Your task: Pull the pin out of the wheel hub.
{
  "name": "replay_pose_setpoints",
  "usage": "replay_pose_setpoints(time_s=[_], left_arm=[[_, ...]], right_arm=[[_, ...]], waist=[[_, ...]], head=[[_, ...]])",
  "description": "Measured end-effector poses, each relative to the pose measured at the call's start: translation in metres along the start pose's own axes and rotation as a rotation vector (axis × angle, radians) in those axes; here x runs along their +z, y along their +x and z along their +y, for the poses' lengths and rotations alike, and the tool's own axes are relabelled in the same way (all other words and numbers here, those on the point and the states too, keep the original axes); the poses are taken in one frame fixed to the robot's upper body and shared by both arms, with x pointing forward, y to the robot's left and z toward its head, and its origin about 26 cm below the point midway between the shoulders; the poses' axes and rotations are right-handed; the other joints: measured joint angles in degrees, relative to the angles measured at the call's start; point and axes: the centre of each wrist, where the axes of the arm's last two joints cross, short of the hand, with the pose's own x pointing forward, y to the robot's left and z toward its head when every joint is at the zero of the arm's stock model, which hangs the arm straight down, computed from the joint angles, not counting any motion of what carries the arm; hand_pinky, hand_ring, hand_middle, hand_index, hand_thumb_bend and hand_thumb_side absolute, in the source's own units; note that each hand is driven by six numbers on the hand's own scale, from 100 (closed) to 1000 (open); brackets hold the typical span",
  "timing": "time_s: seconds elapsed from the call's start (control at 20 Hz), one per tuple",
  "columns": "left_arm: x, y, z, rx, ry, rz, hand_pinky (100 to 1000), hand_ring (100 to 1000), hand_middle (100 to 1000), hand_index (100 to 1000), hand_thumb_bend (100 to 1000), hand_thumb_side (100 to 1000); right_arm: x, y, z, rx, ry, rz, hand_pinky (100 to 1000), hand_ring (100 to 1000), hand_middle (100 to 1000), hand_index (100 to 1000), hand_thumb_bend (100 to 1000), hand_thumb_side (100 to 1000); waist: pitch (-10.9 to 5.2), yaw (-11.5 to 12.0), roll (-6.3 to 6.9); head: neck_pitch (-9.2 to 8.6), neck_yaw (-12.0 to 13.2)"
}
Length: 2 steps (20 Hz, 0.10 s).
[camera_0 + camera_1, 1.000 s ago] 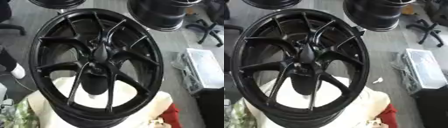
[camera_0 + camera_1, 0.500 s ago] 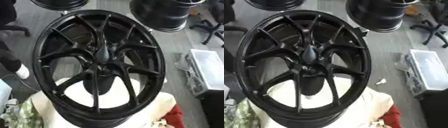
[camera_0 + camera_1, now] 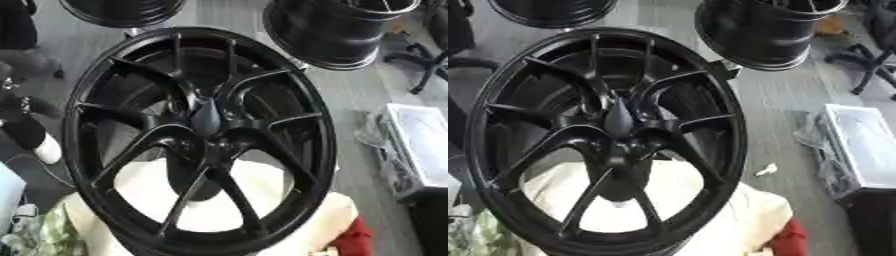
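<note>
The wheel hub point(image 3: 203, 145), a black spoked rim, fills the middle of the frame, lying tilted on a cream-coloured cloth point(image 3: 210, 200) that shows through the gaps between its lower spokes. A dark cone-shaped pin point(image 3: 206, 116) stands at the hub's centre where the spokes meet. Neither robot hand shows in either view, so how their fingers stand cannot be told. At the upper right a second black wheel point(image 3: 337, 30) sits on the grey floor point(image 3: 780, 115), and part of a third point(image 3: 118, 10) shows at the upper left edge. A pale bin point(image 3: 859, 150) lies at the right edge, with a small white scrap point(image 3: 766, 170) on the floor between it and the rim. Something red point(image 3: 350, 237) peeks from under the cloth at the lower right.
</note>
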Motion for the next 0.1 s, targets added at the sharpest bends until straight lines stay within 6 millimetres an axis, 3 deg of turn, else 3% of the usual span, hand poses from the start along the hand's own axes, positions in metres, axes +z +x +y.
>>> replay_pose_setpoints(time_s=[0.1], left_arm=[[-0.0013, -0.0004, -0.0004, 0.008, -0.004, 0.003, 784, 1000, 845, 822, 100, 655]], right_arm=[[0.0004, -0.0001, 0.0013, -0.002, 0.001, 0.001, 717, 607, 618, 760, 100, 607]], waist=[[0.16, 0.0, 0.17]], head=[[-0.29, -0.1]])
